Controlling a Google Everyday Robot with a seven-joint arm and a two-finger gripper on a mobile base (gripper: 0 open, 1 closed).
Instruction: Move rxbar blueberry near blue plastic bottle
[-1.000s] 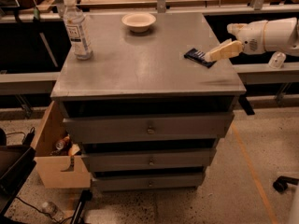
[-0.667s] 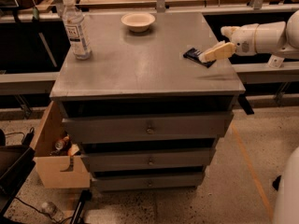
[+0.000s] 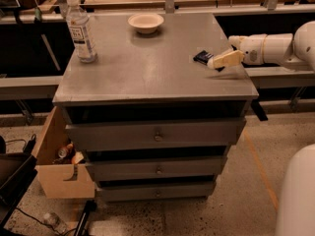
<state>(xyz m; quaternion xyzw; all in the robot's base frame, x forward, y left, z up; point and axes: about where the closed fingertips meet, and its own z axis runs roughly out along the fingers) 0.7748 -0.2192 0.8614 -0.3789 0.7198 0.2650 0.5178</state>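
Scuffed grey cabinet top [image 3: 147, 77]

Tan gripper [image 3: 219, 62] lies over the right edge, its tip at the end of the flat navy bar [image 3: 202, 57]; it is open, not gripping. Round cream bowl [image 3: 145, 22] sits at the back. Clear, white-capped bottle [image 3: 81, 31] stands well apart, far left.

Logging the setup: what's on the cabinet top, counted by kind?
Bottles: 1, the blue plastic bottle
Bowls: 1, the white bowl
Snack bars: 1, the rxbar blueberry, gripper at it near the right edge
Total: 3
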